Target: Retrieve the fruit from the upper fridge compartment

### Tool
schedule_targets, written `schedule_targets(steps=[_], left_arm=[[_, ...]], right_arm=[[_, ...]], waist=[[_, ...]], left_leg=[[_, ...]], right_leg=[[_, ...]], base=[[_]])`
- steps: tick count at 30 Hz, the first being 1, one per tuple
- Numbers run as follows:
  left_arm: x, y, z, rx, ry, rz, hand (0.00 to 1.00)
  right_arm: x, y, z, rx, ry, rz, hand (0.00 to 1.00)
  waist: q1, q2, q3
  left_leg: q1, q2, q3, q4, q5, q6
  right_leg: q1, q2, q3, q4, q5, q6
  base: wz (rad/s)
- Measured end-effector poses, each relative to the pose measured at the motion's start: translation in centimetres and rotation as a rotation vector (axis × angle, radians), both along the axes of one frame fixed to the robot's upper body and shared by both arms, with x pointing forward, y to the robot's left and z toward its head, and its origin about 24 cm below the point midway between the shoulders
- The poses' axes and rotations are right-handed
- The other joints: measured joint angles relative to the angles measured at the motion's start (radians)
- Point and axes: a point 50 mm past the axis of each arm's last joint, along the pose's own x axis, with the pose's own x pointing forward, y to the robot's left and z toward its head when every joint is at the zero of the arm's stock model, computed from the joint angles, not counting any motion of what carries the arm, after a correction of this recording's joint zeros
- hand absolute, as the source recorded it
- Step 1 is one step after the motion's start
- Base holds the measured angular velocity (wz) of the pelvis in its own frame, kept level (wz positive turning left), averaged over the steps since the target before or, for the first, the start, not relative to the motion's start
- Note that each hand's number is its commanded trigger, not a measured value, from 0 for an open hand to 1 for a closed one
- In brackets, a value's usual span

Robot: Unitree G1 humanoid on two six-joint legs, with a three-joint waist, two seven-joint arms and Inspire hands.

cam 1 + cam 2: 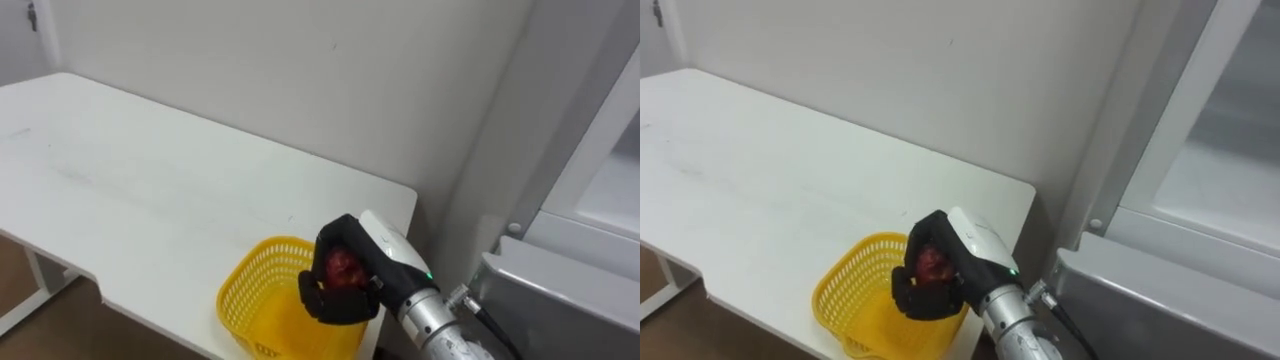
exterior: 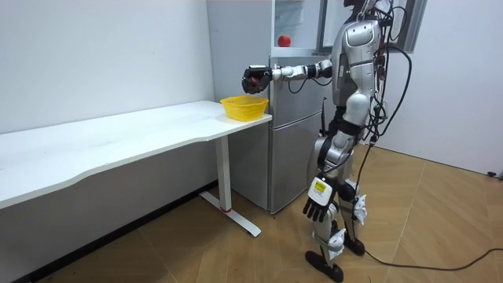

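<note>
My right hand [image 1: 330, 300] is shut on a round red fruit [image 1: 342, 268], fingers curled round it from below and the side. It hovers just above the right rim of a yellow mesh basket [image 1: 255, 285] standing at the near right corner of the white table [image 1: 150, 190]. In the room view the hand [image 2: 255, 79] is held out over the basket [image 2: 245, 107] while I stand in front of the fridge [image 2: 291, 141]. A second red fruit [image 2: 283, 40] sits on a shelf in the open upper fridge. My left hand [image 2: 317, 207] hangs relaxed by my thigh.
The fridge's grey body [image 1: 580, 230] rises directly right of the table, with only a narrow gap between them. A plain wall runs behind the table. The long tabletop stretches away to my left.
</note>
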Motion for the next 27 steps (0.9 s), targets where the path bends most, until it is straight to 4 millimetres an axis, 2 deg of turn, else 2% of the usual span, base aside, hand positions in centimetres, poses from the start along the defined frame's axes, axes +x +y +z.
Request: schedule_targets(steps=[1,2,10,14,27], left_arm=[[0.0,0.0,0.0,0.000,-0.002,-0.001,0.00],[0.1,0.0,0.0,0.000,-0.003,-0.001,0.00],[0.2,0.1,0.0,0.001,-0.004,-0.002,0.00],[0.2,0.0,0.0,-0.001,-0.004,-0.002,0.00],[0.2,0.1,0.1,0.000,-0.004,-0.002,0.00]], right_arm=[[-0.1,0.1,-0.1,-0.003,0.002,0.006,0.23],[-0.1,0.2,-0.1,-0.004,0.003,0.007,0.00],[-0.1,0.4,-1.4,-0.039,0.042,0.009,0.00],[-0.2,0.7,-1.4,-0.036,0.037,0.008,0.00],[-0.2,1.1,-1.4,-0.020,0.039,0.014,0.00]], waist=[[0.001,0.000,0.0008],[0.001,-0.001,0.0012],[0.016,-0.011,0.0090],[0.016,-0.013,0.0082],[0.021,-0.013,0.0079]], left_leg=[[0.000,0.000,-0.001,0.000,0.000,0.000],[0.000,0.000,-0.001,0.000,0.000,0.000],[-0.008,-0.001,-0.002,0.003,0.000,0.000],[-0.024,-0.007,-0.006,0.013,0.000,0.000],[-0.038,-0.014,-0.010,0.032,0.001,0.001]], right_leg=[[0.001,0.000,0.000,0.000,0.000,0.000],[0.001,0.000,0.000,0.000,0.000,0.000],[-0.003,0.000,-0.008,0.000,0.000,0.000],[-0.011,-0.002,-0.025,0.000,0.000,0.000],[-0.012,-0.008,-0.027,0.000,0.000,0.000]], base=[[0.04],[0.03],[0.00],[0.06],[0.02]])
